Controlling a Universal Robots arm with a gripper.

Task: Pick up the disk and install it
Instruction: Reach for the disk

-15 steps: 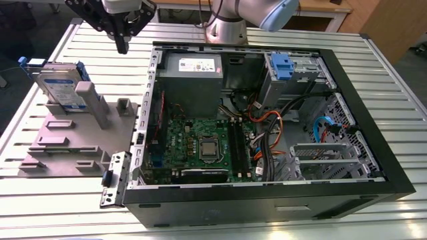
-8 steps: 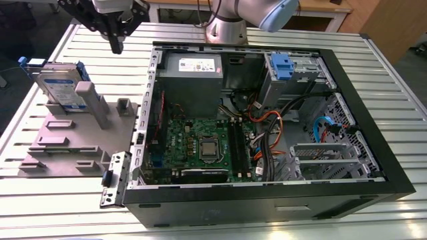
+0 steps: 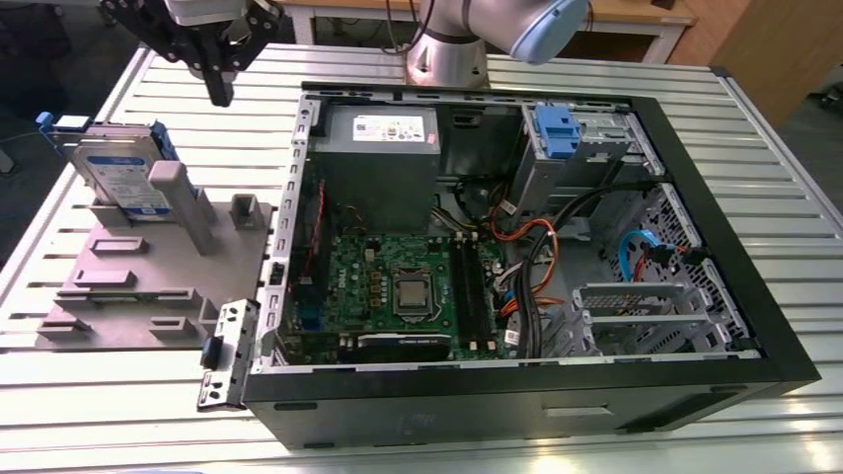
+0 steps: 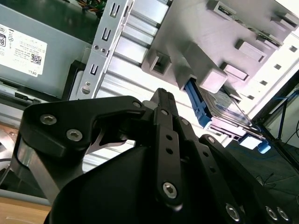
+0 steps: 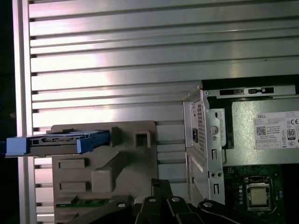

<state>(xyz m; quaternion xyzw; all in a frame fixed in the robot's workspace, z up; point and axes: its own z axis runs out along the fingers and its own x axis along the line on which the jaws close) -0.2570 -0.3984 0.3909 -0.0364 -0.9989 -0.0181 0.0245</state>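
Slatted desk (image 3: pixel 106 415), thin bare strip between grey stand (image 3: pixel 125 296) and computer case (image 3: pixel 461 395) | disk (image 3: pixel 116 170) on edge in stand, near desk's edge | jaws narrow, empty, hanging clear of disk

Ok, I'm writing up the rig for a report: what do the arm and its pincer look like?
The arm is smooth, round silver-grey metal with a pale blue cap on one joint. The pincer is matte black, built of flat linked bars that taper to a narrow tip, and its silver screw heads show in the second wrist view.
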